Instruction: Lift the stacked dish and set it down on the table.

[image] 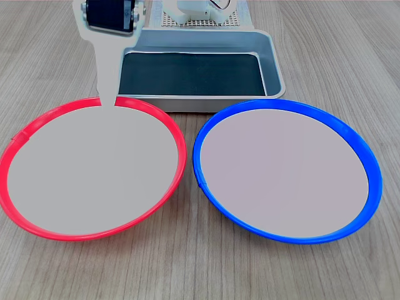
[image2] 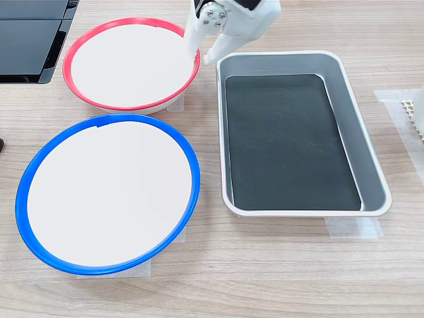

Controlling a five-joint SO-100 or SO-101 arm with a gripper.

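The stacked dish (image: 87, 169) (image2: 126, 63), red-rimmed with a pale flat centre, lies by itself on the table (image: 200, 269) (image2: 265, 265); nothing is under or on it. My gripper (image: 114, 100) (image2: 202, 61) is at its rim, on the far side in the first exterior view and on the second exterior view's right. In the second exterior view its two white fingers are spread, one over the plate's inside and one outside the rim, with a gap between them. The first exterior view shows only one finger (image: 107, 69) reaching down to the rim.
A blue-rimmed plate (image: 287, 169) (image2: 106, 192) of the same size lies beside the red one. A grey metal tray (image: 275, 62) (image2: 371, 152) with a dark floor stands close to the gripper. A black flat object (image2: 26, 40) is at the second exterior view's top left.
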